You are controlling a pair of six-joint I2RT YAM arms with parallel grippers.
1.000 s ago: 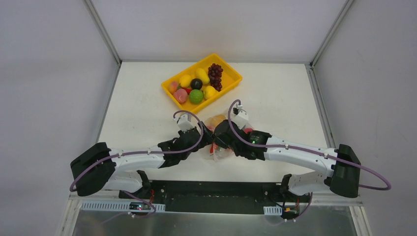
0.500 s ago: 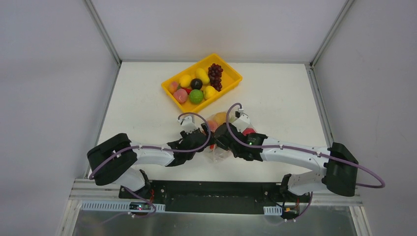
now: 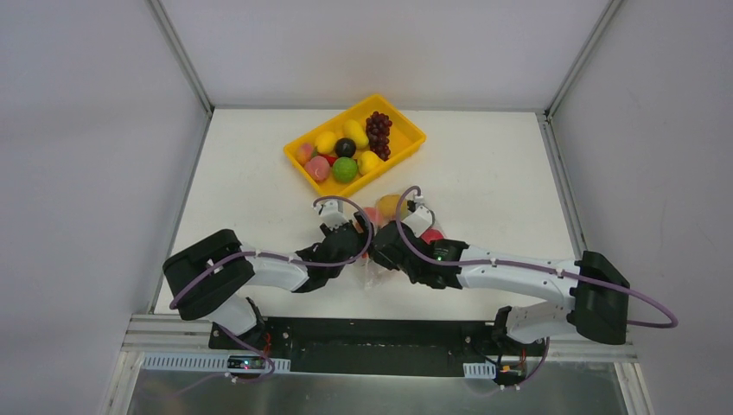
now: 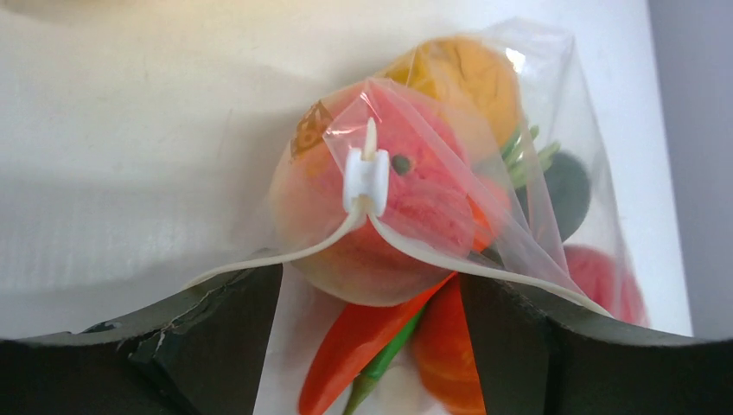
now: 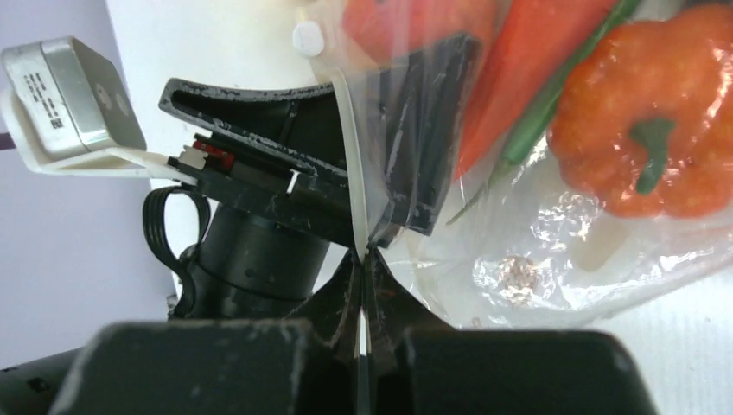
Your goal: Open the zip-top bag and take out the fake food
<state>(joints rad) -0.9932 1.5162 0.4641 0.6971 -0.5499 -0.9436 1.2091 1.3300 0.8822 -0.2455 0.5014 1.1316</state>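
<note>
The clear zip-top bag (image 3: 386,212) lies on the white table between my two grippers. In the left wrist view the bag (image 4: 553,104) shows fake food through the plastic: a peach (image 4: 380,233), an orange (image 4: 467,78), a red pepper (image 4: 363,341) and a dark green piece (image 4: 566,186). Its white zip strip and slider (image 4: 367,177) cross in front of the peach. My left gripper (image 4: 367,294) is open at the bag's mouth, with one finger (image 5: 423,130) seen behind the plastic. My right gripper (image 5: 363,255) is shut on the bag's zip strip, beside an orange pumpkin-like piece (image 5: 648,147).
A yellow tray (image 3: 422,137) stands at the back of the table, holding several fruits and a dark purple grape bunch (image 3: 379,131). Both arms (image 3: 519,268) reach inward low over the near half of the table. Grey walls close in both sides.
My left arm has swung in toward the bag and its gripper has pushed further into the mouth. The bag and right gripper shifted slightly down.
</note>
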